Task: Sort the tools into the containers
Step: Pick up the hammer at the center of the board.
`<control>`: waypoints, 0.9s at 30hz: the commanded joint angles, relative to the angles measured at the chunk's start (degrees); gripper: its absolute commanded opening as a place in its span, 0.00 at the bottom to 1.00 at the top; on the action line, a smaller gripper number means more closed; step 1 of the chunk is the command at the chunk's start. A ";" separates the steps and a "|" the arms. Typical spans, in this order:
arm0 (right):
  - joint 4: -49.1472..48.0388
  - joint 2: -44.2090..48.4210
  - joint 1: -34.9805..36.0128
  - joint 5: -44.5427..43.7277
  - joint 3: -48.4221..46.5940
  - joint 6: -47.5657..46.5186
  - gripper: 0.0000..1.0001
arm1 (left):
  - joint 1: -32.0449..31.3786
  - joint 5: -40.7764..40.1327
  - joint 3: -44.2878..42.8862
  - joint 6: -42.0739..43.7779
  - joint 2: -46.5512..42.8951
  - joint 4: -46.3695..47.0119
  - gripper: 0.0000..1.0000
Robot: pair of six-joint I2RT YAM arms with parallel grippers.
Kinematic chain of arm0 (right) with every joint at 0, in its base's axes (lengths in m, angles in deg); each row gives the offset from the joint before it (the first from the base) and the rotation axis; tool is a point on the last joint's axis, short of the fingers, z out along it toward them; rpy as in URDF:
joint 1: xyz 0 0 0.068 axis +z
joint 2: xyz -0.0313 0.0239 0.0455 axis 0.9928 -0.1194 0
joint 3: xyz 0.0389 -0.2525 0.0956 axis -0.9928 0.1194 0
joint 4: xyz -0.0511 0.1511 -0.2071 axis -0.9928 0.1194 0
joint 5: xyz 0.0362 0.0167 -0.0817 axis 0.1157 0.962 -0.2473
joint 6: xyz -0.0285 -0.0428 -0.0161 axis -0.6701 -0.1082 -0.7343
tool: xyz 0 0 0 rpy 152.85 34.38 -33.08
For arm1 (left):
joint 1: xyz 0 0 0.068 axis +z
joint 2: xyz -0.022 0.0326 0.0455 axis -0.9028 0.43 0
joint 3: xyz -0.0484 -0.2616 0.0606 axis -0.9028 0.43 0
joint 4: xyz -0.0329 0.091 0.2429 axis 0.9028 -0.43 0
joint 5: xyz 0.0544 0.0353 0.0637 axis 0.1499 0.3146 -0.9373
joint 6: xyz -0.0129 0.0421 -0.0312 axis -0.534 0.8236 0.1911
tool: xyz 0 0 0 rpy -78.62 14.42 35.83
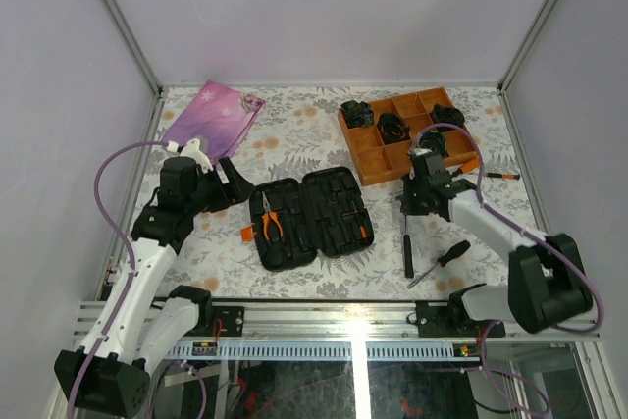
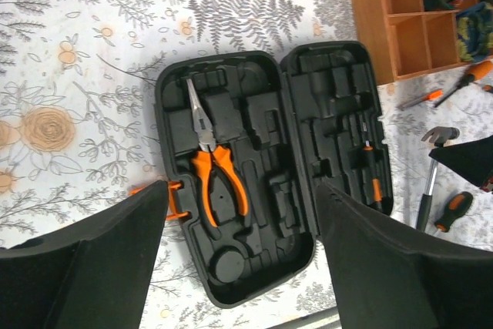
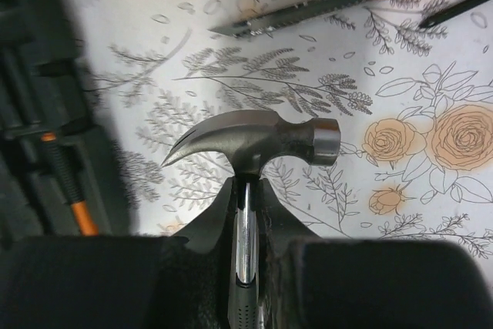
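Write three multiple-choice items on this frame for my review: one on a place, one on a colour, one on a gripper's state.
1. Where do the pliers lie?
A) in the orange tray
B) in the left half of the open case
C) on the pink pouch

2. What colour are the pliers' handles?
A) blue
B) green
C) orange

3. What is the right gripper doing?
A) clamping the hammer by its shaft
B) standing open over the orange tray
C) holding the pliers

Key: B, the pliers sit in a moulded slot of the case; C, both handles show orange; A, the fingers press the metal shaft just below the head.
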State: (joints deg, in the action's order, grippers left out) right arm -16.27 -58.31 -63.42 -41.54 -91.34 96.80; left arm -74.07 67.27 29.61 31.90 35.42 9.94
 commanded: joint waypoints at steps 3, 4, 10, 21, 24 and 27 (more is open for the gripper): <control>-8.83 13.14 1.73 2.54 3.77 4.27 0.00 | 0.36 8.37 1.92 0.82 -4.42 6.91 0.81; -10.09 15.11 1.83 3.14 4.64 5.17 0.00 | 0.39 10.42 2.27 0.77 -4.78 8.02 0.81; -17.89 23.67 2.99 8.17 8.15 11.02 0.00 | -3.10 17.10 4.86 -2.06 -6.41 14.54 0.81; -31.21 28.17 9.34 16.05 7.60 22.64 0.00 | -23.06 12.05 7.03 -3.74 -6.18 26.81 0.82; -33.78 28.21 12.13 14.83 6.62 25.95 0.00 | -27.56 10.42 6.59 -4.21 -4.04 29.86 0.81; -36.84 27.77 15.00 12.76 5.82 29.50 0.00 | -32.12 7.95 6.20 -4.90 -2.12 32.16 0.81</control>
State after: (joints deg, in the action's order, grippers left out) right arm -42.50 -31.52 -51.68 -28.06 -81.94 119.55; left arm -101.76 78.64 35.88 28.21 31.62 33.87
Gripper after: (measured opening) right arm 0.118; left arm 0.815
